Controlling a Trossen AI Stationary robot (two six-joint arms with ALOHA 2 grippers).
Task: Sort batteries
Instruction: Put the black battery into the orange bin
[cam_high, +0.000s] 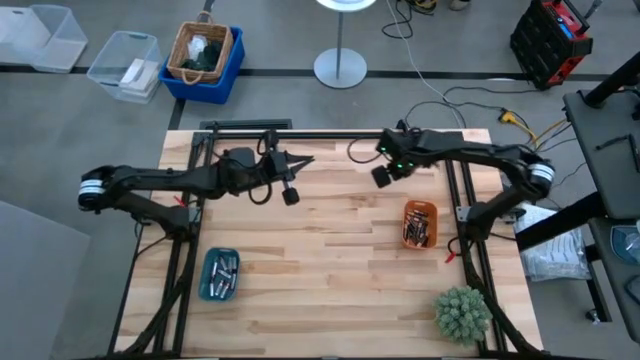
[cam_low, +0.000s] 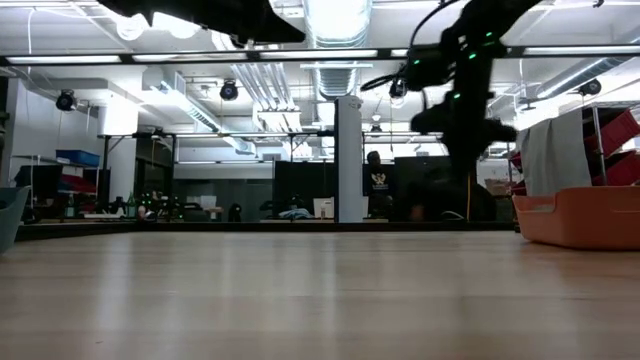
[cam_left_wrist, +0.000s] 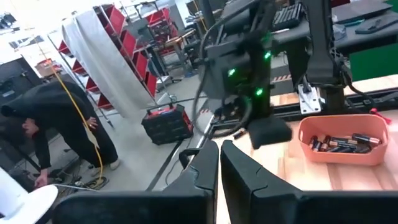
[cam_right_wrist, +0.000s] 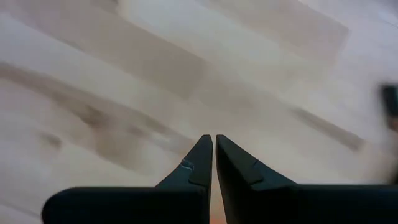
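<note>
Batteries (cam_high: 418, 228) lie in an orange tray (cam_high: 419, 224) on the table's right side. More batteries (cam_high: 222, 270) lie in a teal tray (cam_high: 219, 274) near the front left. My left gripper (cam_left_wrist: 219, 144) hangs over the far middle of the table, pointing level toward the right arm and the orange tray (cam_left_wrist: 339, 148), shut and empty. My right gripper (cam_right_wrist: 214, 138) is raised above the far right part of the table, pointing down at bare wood, shut with nothing in it. In the low view the right arm (cam_low: 460, 100) hangs well above the tabletop.
A green spiky ball (cam_high: 462, 314) sits at the table's near right corner. Black frame rails (cam_high: 180, 260) run along both sides of the table. Bare wood (cam_high: 320, 250) lies between the two trays. A person (cam_left_wrist: 56, 124) bends over beyond the table.
</note>
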